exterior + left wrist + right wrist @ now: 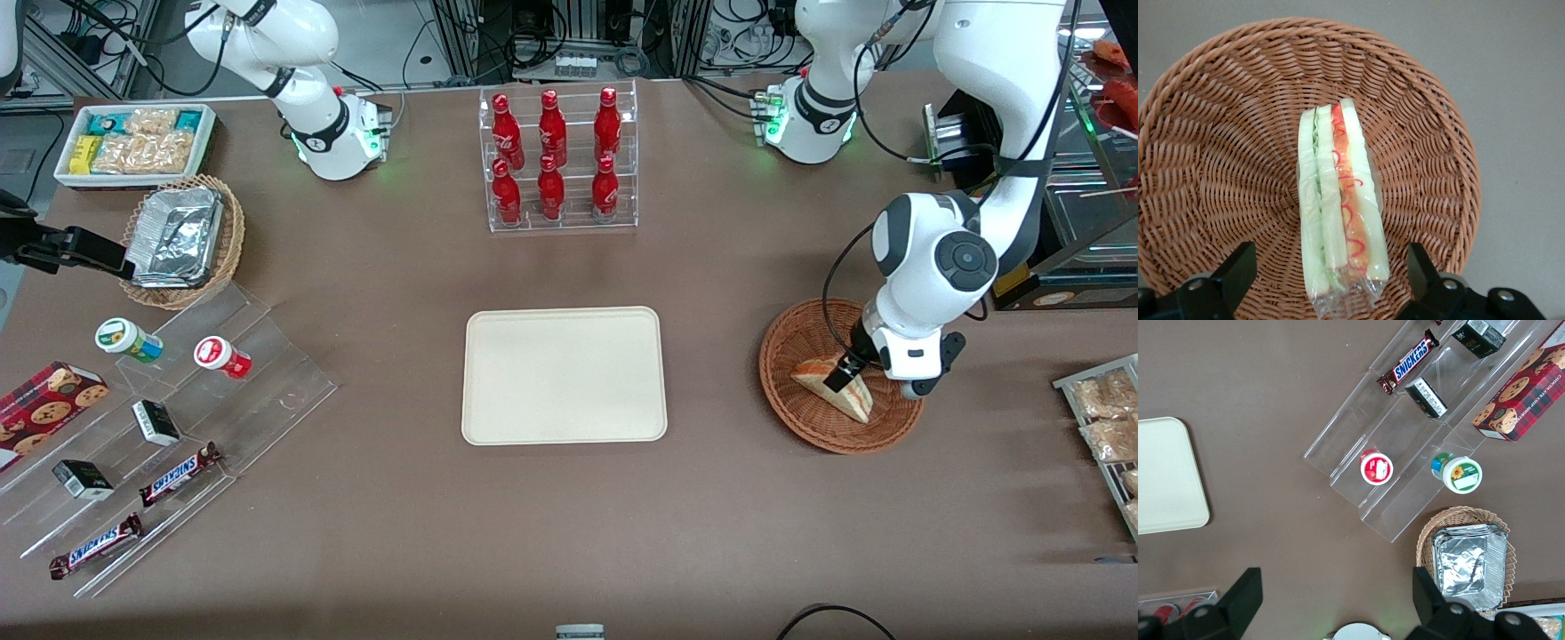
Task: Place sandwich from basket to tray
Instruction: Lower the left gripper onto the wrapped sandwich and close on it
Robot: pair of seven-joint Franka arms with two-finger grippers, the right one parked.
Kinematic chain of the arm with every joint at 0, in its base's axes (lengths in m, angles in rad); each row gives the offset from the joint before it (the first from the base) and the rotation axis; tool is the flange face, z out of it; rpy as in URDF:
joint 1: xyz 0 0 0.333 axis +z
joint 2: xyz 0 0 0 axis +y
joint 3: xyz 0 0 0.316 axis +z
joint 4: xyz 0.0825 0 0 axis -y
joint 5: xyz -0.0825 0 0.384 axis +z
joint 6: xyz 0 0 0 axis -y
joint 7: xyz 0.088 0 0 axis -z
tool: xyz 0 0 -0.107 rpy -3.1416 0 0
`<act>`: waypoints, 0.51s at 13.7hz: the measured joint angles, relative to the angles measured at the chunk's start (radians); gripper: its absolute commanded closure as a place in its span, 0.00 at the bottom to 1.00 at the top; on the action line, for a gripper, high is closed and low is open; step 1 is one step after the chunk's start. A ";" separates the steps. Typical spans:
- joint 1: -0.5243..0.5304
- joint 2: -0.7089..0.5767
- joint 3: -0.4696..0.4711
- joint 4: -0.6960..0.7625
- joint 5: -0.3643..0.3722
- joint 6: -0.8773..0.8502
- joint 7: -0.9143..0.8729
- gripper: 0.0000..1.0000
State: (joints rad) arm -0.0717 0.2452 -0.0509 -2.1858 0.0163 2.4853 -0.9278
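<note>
"SNICKERS" reads on two chocolate bars (180, 474) (95, 546) on the clear stepped display (267, 356); "CHOCOLATE CHIP" partly reads on the red cookie box (1519, 393).

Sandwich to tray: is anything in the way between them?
Nothing visible. The sandwich lies in the basket, the open claw above it. Only bare table separates basket and tray, and the tray holds nothing.

Tool (1331, 283) fingertips inside frame edge
</note>
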 measured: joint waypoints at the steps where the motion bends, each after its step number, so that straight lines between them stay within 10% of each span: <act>1: 0.000 0.006 0.000 -0.001 0.000 0.000 0.000 0.00; 3: 0.000 0.016 0.000 -0.004 0.000 0.001 -0.001 0.02; 7: 0.000 0.025 0.000 -0.006 0.000 0.006 -0.002 0.75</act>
State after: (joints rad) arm -0.0718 0.2699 -0.0509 -2.1918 0.0163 2.4910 -0.9298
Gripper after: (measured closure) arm 0.159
